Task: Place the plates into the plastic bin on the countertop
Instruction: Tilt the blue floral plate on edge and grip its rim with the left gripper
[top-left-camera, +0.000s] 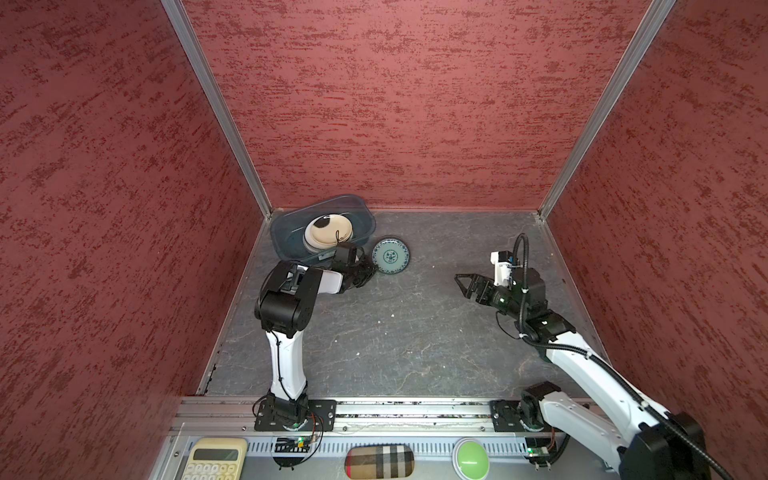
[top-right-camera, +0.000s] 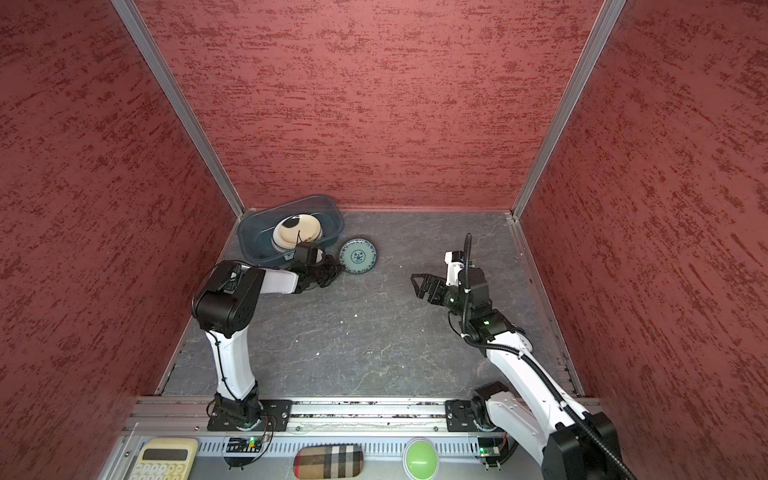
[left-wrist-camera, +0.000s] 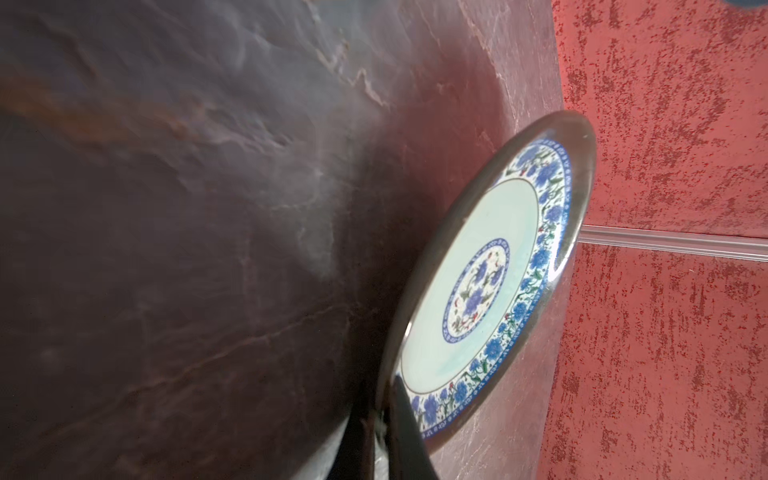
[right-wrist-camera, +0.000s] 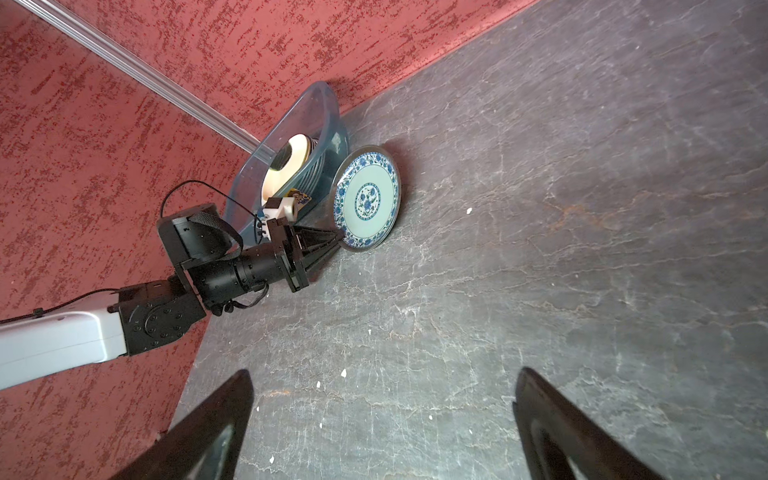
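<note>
We are holding our right gripper (top-left-camera: 460, 285) released, jaws spread wide, above the bare desk (top-left-camera: 415, 340), well apart from everything. Further in, our left gripper (right-wrist-camera: 338, 238) is clamping the near rim of the teal-patterned plate (right-wrist-camera: 368, 197), which is sitting just beside the plastic bin (top-left-camera: 286, 242) and, as far as we can tell, tipping up at the gripped edge. In the far left corner, the bin is holding stacked plates, a cream plate (top-left-camera: 327, 232) topmost.

left arm (top-left-camera: 286, 365): white shell, black joints, thin black cable.
right arm (top-left-camera: 590, 376): white, with ribbed black hose.
right gripper (right-wrist-camera: 384, 374): black triangular fingers.
</note>
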